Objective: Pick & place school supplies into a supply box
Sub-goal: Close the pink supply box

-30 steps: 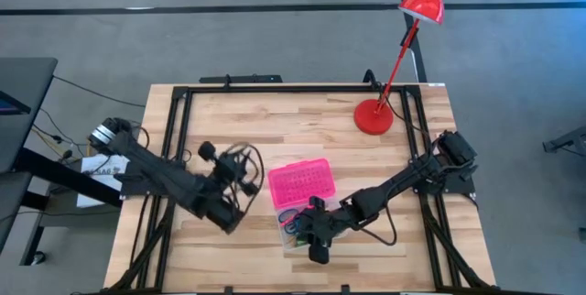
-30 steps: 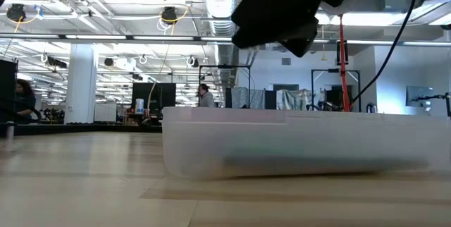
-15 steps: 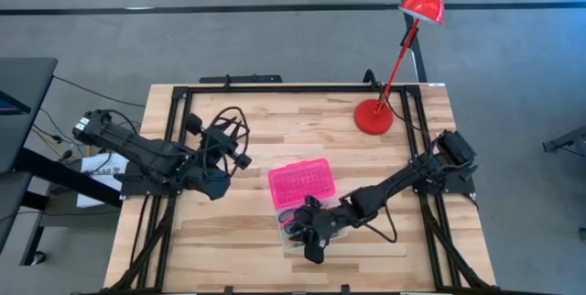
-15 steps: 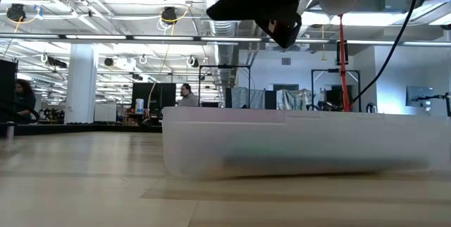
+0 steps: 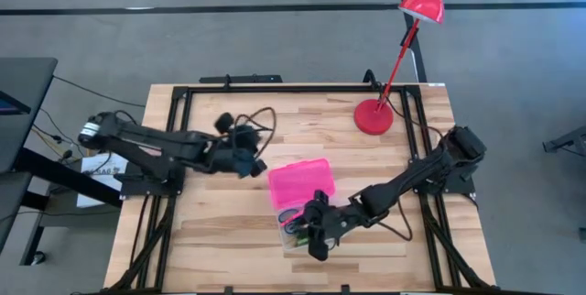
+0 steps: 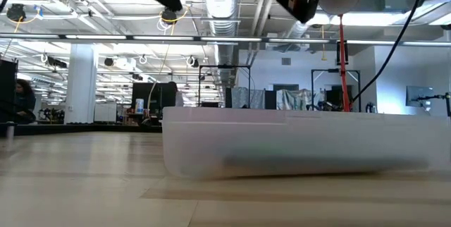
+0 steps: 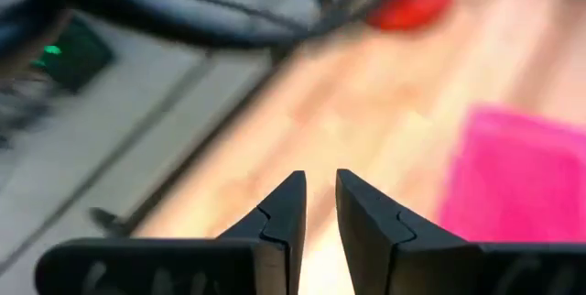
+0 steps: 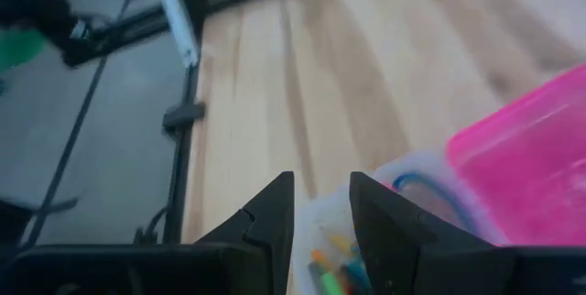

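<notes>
The supply box lies near the table's near edge, with its clear base (image 5: 293, 231) toward me and its pink lid (image 5: 300, 183) open toward the far side. In the base lie the school supplies: blue scissors handles (image 8: 417, 190) and coloured pens (image 8: 330, 272). My right gripper (image 5: 316, 228) hovers over the base's right part, fingers a little apart (image 8: 320, 199), holding nothing. My left gripper (image 5: 245, 160) hangs just left of the pink lid (image 7: 522, 176), with a narrow gap between its fingers (image 7: 317, 185), also empty.
A red desk lamp stands with its base (image 5: 373, 116) at the far right of the table and its head beyond the far edge. A black frame (image 5: 275, 89) runs around the wooden top. In the low view the clear base (image 6: 296, 142) fills the middle.
My left gripper has swung from the near left part of the table toward the far edge and then to the right, ending beside the pink lid. The box has kept its place, and my right gripper has risen a little over it.
</notes>
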Controlling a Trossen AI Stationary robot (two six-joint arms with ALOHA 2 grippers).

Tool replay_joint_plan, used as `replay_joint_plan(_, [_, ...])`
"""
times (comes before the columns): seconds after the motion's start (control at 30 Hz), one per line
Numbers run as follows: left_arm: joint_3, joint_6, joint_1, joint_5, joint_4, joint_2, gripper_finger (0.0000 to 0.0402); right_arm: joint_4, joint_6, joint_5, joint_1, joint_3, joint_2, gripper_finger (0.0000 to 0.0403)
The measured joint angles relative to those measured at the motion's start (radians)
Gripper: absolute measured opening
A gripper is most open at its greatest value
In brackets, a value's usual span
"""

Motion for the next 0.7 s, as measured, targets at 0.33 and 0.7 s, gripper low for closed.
replay_joint_plan(0.33, [0.0,0.322,0.015,0.283,0.131,0.086,0.0059,-0.005,0.085,0.161,0.074,0.0,-0.012,0.0101])
replay_joint_plan(0.7, [0.0,0.604,0.178,0.658,0.246,0.107,0.0059,-0.077,0.359,0.34,0.191,-0.018,0.099,0.0101])
